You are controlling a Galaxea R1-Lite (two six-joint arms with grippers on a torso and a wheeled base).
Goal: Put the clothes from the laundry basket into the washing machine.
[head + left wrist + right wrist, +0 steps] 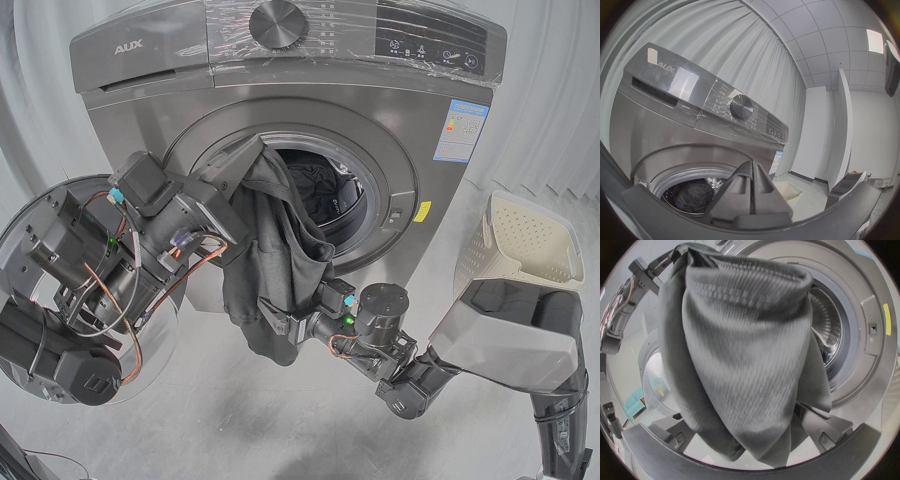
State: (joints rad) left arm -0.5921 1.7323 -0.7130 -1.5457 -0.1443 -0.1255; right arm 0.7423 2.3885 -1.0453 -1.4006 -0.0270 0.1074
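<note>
A dark grey garment (281,250) hangs in front of the washing machine's (187,119) open drum (340,194). My left gripper (255,149) is shut on the garment's top edge, just at the upper left rim of the opening. In the left wrist view its fingers (762,187) press together with a strip of the garment (737,175) between them. My right gripper (275,315) is at the garment's lower part, open. Its fingers (826,429) stand wide apart, and the garment (740,358) drapes between them. Dark clothes (693,195) lie inside the drum.
The round door (37,262) stands swung open at the left, behind my left arm. A cream laundry basket (531,244) stands on the floor to the machine's right, its visible inside bare. Grey floor (237,406) lies free in front of the machine.
</note>
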